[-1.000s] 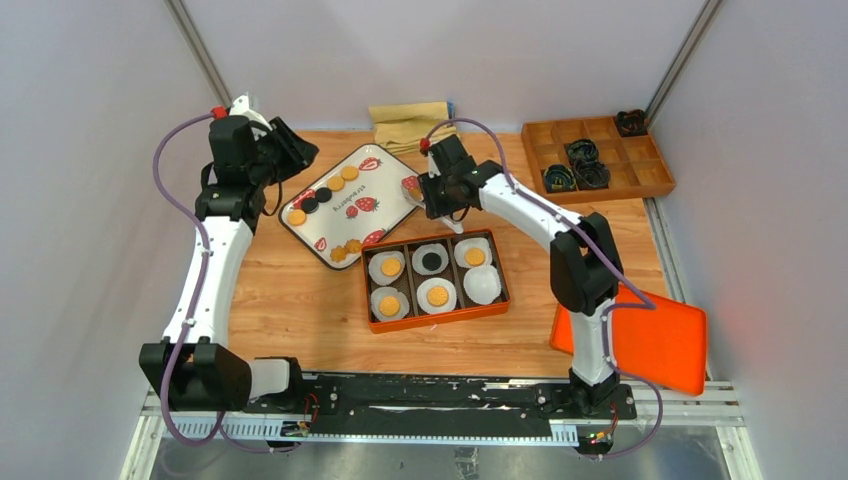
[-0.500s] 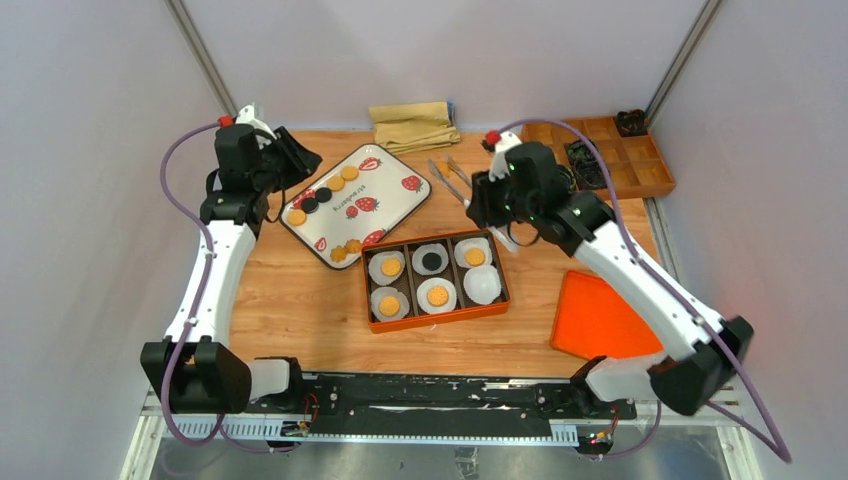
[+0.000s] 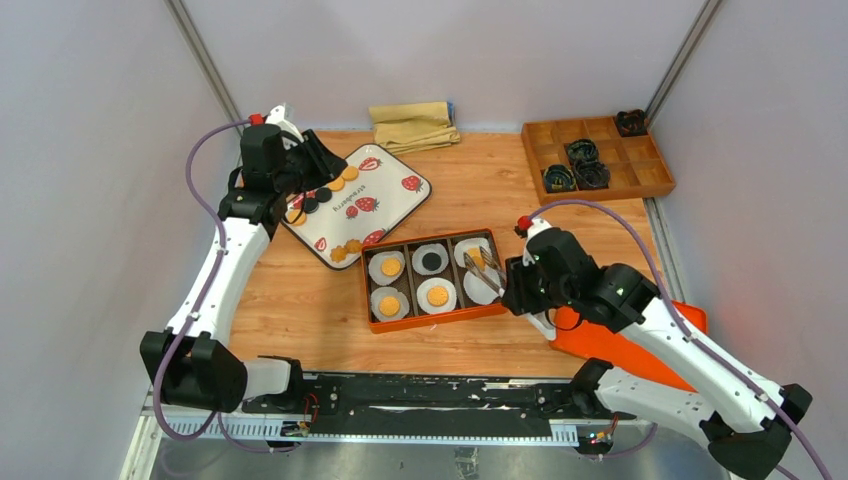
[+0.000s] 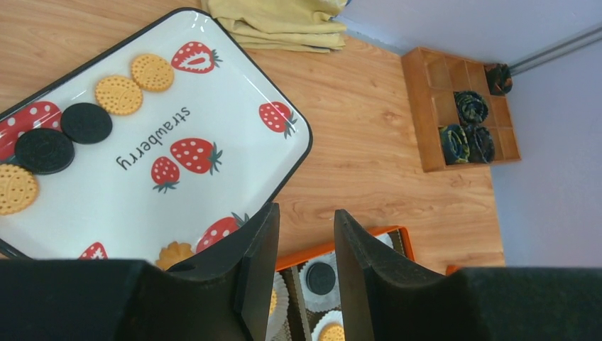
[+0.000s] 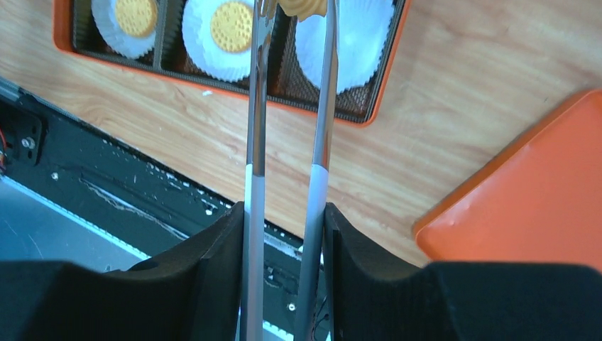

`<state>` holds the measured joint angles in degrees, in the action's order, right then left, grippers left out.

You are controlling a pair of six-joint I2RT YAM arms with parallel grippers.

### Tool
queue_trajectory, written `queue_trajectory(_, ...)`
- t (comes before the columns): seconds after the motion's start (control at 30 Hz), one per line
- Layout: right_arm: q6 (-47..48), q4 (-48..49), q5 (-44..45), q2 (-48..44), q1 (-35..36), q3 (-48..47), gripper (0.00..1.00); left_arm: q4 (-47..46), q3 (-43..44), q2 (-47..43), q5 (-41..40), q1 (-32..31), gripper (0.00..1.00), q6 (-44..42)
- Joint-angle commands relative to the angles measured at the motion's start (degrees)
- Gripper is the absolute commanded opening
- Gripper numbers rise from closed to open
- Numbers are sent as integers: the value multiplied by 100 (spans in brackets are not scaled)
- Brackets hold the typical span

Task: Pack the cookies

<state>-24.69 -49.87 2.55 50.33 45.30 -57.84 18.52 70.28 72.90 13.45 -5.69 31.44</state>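
The right gripper [image 5: 285,231] was pressed together on the tongs [image 5: 321,106], whose tips pinched a golden cookie [image 5: 309,7] just above the one empty cup [image 5: 358,42], in the near-right cell of the box [image 5: 388,64]. The other five cups each carried a cookie already (four golden, one black).

To drop it well, the arm would likely need to centre the cookie over the cup and lower it until it nearly met the paper. It should then ease the squeeze slowly, so the cookie fell flat and not on edge against the pleats or the divider. A straight lift afterwards would spare the cup a snag.

The left gripper [image 4: 305,227] hung spread and empty over the tray [image 4: 234,92], where more cookies [image 4: 118,94] lay.

A second before, the right arm had been reaching to the tray's far-right edge. Half a second before, it was above the tabletop [image 3: 300,300] behind the box. Meanwhile the left arm had swung in over the tray's row of cookies.
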Motion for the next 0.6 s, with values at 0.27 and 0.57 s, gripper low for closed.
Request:
queue_trajectory(0.27, -668, -164, 475, 99, 493, 643, 25, -16, -28, -138, -115, -64, 40, -121)
queue_trajectory(0.57, -531, 71, 661, 445, 481, 620, 32, -47, -23, -105, -83, -63, 40, -140)
